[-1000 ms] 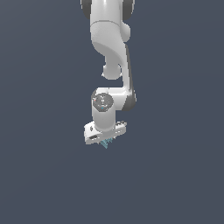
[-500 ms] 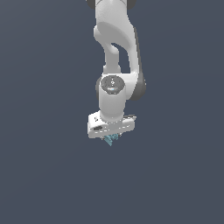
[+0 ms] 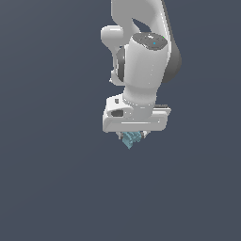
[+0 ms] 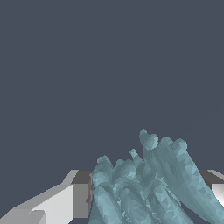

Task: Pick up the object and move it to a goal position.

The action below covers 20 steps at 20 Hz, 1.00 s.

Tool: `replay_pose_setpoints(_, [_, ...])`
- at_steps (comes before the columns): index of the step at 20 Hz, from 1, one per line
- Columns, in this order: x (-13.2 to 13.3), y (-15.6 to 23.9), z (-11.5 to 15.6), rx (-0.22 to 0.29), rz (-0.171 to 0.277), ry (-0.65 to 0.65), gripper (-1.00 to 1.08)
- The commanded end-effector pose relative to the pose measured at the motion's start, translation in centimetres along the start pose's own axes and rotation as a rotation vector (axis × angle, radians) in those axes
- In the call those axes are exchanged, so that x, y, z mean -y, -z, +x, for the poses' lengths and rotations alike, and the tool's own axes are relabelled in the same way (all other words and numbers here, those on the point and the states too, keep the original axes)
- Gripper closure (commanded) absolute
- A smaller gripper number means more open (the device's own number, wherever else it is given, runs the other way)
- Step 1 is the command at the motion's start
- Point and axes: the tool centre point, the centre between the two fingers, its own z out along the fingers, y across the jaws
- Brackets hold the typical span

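Note:
The object (image 3: 131, 139) is a small pale teal-blue lumpy chunk with ridged faces. It hangs just under the white hand of the arm, held between the fingers of my gripper (image 3: 133, 137), which is shut on it. In the wrist view the object (image 4: 144, 188) fills the space between the two fingers (image 4: 65, 203), its ridges jutting past the fingertips. The fingers themselves are mostly hidden behind the hand in the exterior view. No goal marker shows in either view.
The white arm (image 3: 143, 61) rises from the hand toward the top of the exterior view. Around it lies only a plain dark grey-blue background.
The arm with the object has come nearer to the exterior camera and looks larger; the hand has shifted slightly toward the exterior view's right. The grip on the object is unchanged.

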Motion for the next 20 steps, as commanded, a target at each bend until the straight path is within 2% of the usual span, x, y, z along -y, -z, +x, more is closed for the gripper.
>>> replay_pose_setpoints(1, [0.9, 3.0, 0.9, -0.021, -0.015, -0.039, 1.08])
replay_pose_setpoints(12, [4.4, 15.2, 4.6, -0.108, -0.078, -0.194, 1.08])
replay_pose_setpoints(20, [6.2, 20.7, 6.3, -0.146, -0.107, -0.262, 1.08])
